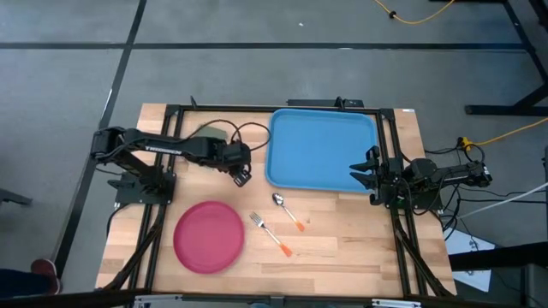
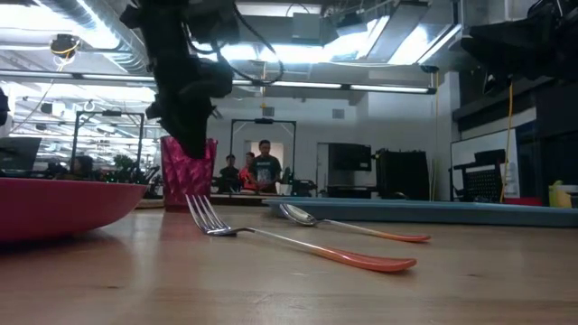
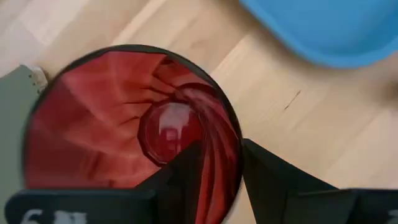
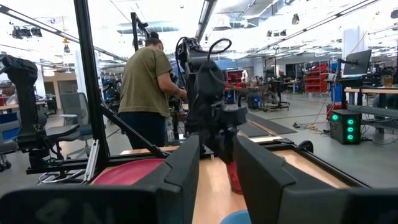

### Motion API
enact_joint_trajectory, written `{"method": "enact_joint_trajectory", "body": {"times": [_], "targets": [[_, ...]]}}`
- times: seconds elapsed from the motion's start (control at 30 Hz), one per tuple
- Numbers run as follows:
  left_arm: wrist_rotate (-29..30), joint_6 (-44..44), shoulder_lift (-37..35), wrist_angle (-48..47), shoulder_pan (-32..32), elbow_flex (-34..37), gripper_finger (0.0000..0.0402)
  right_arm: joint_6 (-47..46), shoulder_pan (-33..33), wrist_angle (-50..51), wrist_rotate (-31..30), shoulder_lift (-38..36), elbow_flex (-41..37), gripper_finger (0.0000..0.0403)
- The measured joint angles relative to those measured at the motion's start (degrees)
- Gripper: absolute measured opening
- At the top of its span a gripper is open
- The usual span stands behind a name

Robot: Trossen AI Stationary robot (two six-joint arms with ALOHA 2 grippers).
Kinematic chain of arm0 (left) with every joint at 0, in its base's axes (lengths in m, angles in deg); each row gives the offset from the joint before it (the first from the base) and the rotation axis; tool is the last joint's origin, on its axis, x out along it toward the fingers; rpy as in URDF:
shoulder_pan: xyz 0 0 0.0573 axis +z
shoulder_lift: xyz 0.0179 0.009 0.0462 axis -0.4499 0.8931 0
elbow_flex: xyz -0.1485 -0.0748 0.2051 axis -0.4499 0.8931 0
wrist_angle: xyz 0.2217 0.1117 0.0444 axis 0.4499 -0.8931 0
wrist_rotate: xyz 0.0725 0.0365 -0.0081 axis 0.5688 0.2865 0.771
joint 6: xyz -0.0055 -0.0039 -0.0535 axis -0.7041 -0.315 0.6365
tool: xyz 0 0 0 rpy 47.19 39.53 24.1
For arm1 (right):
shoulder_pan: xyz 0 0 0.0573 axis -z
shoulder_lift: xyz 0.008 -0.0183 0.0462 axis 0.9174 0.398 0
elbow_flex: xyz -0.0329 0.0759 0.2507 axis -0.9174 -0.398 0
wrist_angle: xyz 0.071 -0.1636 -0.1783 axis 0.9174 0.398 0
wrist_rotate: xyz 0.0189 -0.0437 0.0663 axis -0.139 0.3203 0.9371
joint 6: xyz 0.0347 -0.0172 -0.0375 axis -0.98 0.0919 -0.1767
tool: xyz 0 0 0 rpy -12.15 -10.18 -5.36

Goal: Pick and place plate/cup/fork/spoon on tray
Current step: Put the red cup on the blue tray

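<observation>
table: you see pale wood boards, matt, with visible grain.
tray: smooth light-blue plastic, upper centre of the high view, soft sheen.
plate: smooth pink-red plastic, lower left.
cup: you look into translucent red plastic, glossy, with swirled ridges inside.
fork: polished metal prongs, glossy orange plastic handle.
spoon: shiny metal bowl, orange plastic handle.
left gripper: matt black plastic fingers.

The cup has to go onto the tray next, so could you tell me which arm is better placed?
Left. Its pincer already straddles the cup rim beside the tray; the right pincer waits open at the tray's right edge.
</observation>
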Motion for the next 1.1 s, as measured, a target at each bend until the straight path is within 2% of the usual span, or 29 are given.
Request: {"method": "enact_joint_trajectory", "body": {"times": [0.23, 0.3, 0.4, 0.5, 0.67, 0.8, 0.9, 1.1], "targets": [[1.8, -1.9, 2.0, 0.0, -0.1, 0.0, 0.009, 0.0, 0.0, 0.1, 0.0, 0.0, 0.0, 0.0108], [2.3, -1.9, 2.0, 0.0, -0.1, 0.0, 0.0071, 0.0, 0.0, 0.1, 0.0, 0.0, 0.0, 0.0108], [2.9, -4.1, 1.1, 0.0, 0.2, -0.2, 0.0021, 0.0, 0.0, 0.1, 0.0, 0.0, 0.0, 0.0108], [3.3, -7.0, 0.8, -0.1, 0.4, -1.8, 0.0011, 0.0, 0.0, 0.1, 0.0, 0.0, 0.0, 0.0108], [4.7, -15.4, 0.7, 2.0, 1.5, -11.0, 0.0007, 0.0, 0.0, 0.1, 0.0, 0.0, 0.0, 0.0108], [2.0, -24.6, 3.1, 10.7, 4.8, -18.5, 0.0006, 0.0, 0.0, 0.1, 0.0, 0.0, 0.0, 0.0108], [-2.9, -28.9, 8.3, 13.2, 8.2, -25.2, 0.0006, 0.0, 0.0, 0.1, 0.0, 0.0, 0.0, 0.0108], [-8.9, -35.2, 25.3, 8.7, 13.8, -42.4, 0.0006, 0.0, 0.0, 0.4, 0.0, 0.0, 0.0, 0.0108]]}}
